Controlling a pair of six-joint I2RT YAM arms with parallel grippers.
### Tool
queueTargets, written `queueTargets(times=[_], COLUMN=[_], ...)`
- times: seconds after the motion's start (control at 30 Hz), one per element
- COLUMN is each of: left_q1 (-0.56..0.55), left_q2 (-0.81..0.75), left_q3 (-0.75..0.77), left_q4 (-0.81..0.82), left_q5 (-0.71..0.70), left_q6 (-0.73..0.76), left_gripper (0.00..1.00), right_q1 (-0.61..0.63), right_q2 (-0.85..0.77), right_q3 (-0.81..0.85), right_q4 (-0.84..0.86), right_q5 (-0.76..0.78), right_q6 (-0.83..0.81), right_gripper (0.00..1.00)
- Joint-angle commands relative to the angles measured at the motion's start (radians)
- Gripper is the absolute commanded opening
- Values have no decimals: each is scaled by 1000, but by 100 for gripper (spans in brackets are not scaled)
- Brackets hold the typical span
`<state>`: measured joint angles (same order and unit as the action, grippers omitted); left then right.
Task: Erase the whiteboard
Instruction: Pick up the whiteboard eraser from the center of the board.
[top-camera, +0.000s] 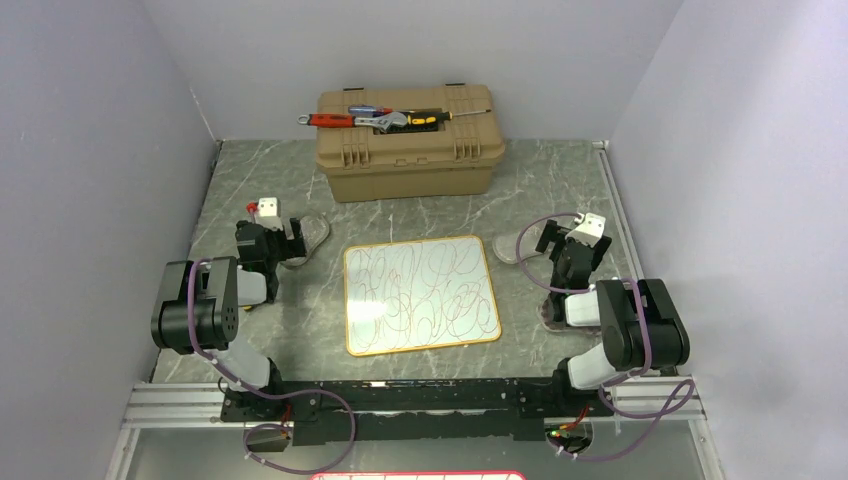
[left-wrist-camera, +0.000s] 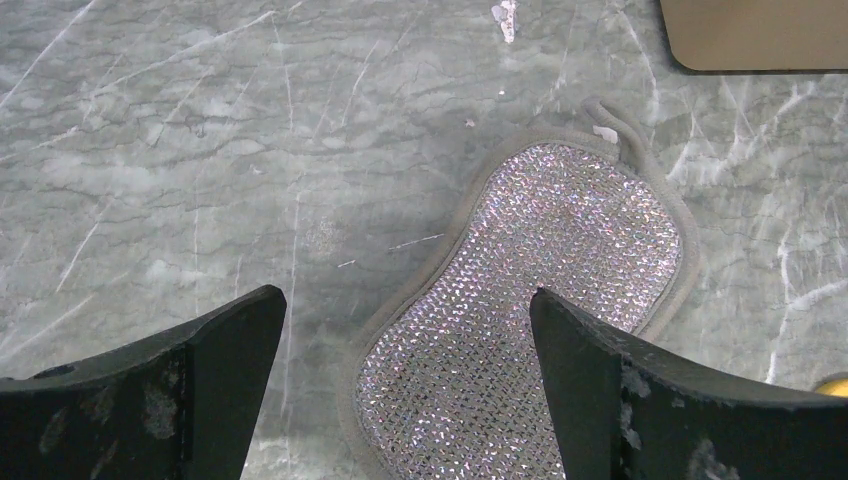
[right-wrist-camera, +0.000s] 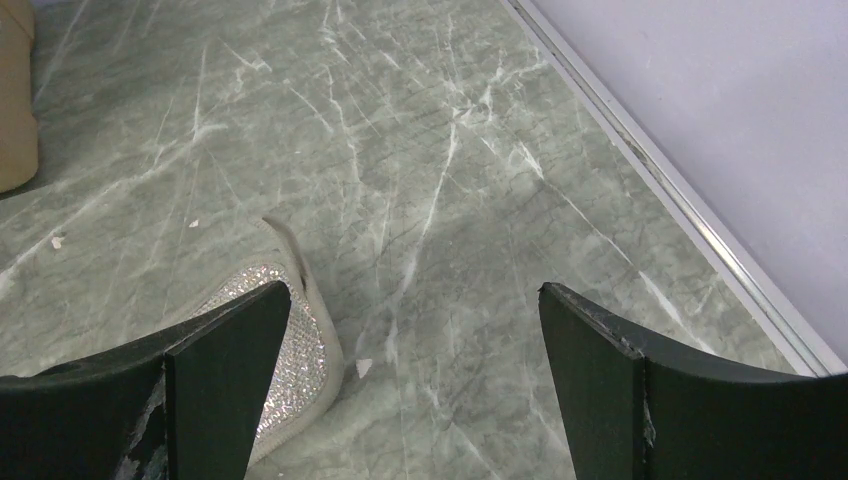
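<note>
Left wrist: soft pad (left-wrist-camera: 530, 300) lies between open left fingers (left-wrist-camera: 180, 400); pinch its middle; right fingers (right-wrist-camera: 210, 380) open; whiteboard (top-camera: 421, 295) looks stiff, slippery.

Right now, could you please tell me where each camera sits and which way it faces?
Top external: above and behind the arms, facing down and forward at the scribbled whiteboard and the toolbox behind it; both arms show.
Left wrist: on the left arm, facing down past the open left gripper at a sparkly pad on the table.
Right wrist: on the right arm, facing down past the open right gripper at the table, a second pad's edge and the wall.
Shared: both wrist views catch a toolbox corner.
</note>
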<state>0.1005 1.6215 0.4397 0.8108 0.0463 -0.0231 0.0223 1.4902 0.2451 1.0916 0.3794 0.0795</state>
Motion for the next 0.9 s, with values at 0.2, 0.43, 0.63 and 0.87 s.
queueTargets(times=[0.2,0.43,0.63,0.87], left_q1=[-4,-3,-2,-2], left_q2=[4,-6,-98,-115], left_q3=[-1,11,328,550], left_q4=[43,22,-621,-1049], left_q5=[-11,-11,19,100], left_q6=[-15,-20,46,124], left_gripper=[99,99,99,97], right_q1=[-1,-1,49,30], right_q2=[-18,-22,-145,-309], right_q3=[-5,-4,1,300], right_q4=[26,27,-64,-835], right_q5=[-17,-3,126,294], right_q6=[13,15,13,332], right_gripper=[100,100,100,100])
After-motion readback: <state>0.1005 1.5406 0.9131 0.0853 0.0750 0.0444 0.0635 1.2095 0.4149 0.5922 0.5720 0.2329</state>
